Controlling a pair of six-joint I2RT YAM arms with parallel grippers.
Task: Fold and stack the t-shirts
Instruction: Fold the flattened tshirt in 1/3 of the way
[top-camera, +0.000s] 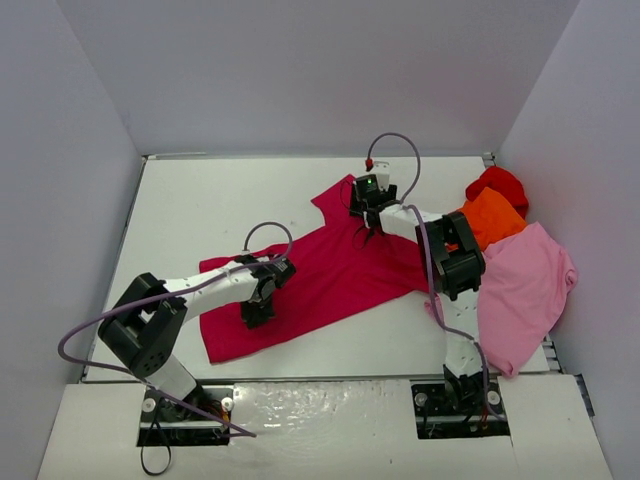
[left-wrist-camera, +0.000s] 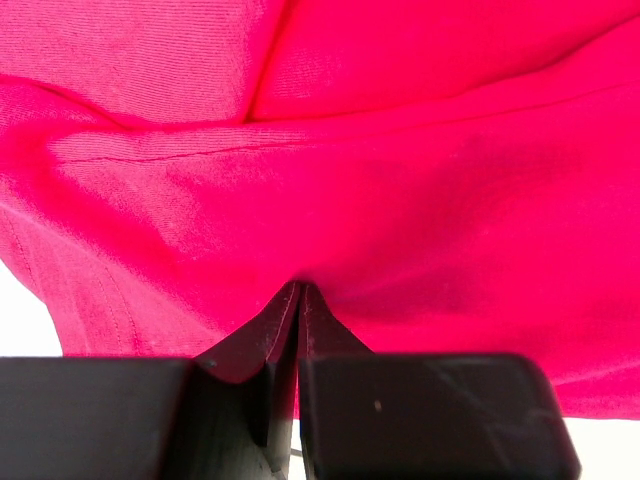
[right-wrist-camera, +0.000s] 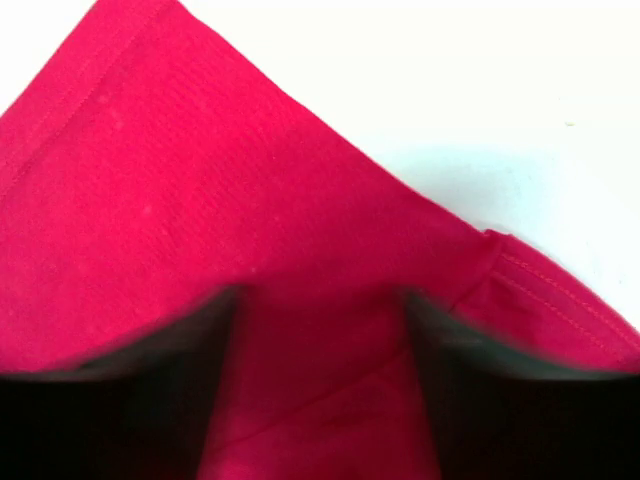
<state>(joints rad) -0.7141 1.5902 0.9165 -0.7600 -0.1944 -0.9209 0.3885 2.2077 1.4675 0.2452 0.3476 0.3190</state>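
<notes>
The crimson-magenta t-shirt (top-camera: 330, 275) lies spread and slanted across the middle of the white table (top-camera: 220, 200). My left gripper (top-camera: 257, 312) is at the shirt's lower left part. In the left wrist view its jaws (left-wrist-camera: 300, 288) are pressed together on a pinched ridge of the crimson cloth (left-wrist-camera: 400, 150). My right gripper (top-camera: 366, 222) hovers at the shirt's upper right, near a sleeve. In the right wrist view it (right-wrist-camera: 320, 300) stands open, blurred, with the flat crimson cloth (right-wrist-camera: 180, 200) below the gap and nothing held.
At the right side lie a large light pink t-shirt (top-camera: 525, 290), an orange one (top-camera: 490, 218) and a red one (top-camera: 497, 183), bunched together by the right wall. Walls enclose the table on three sides.
</notes>
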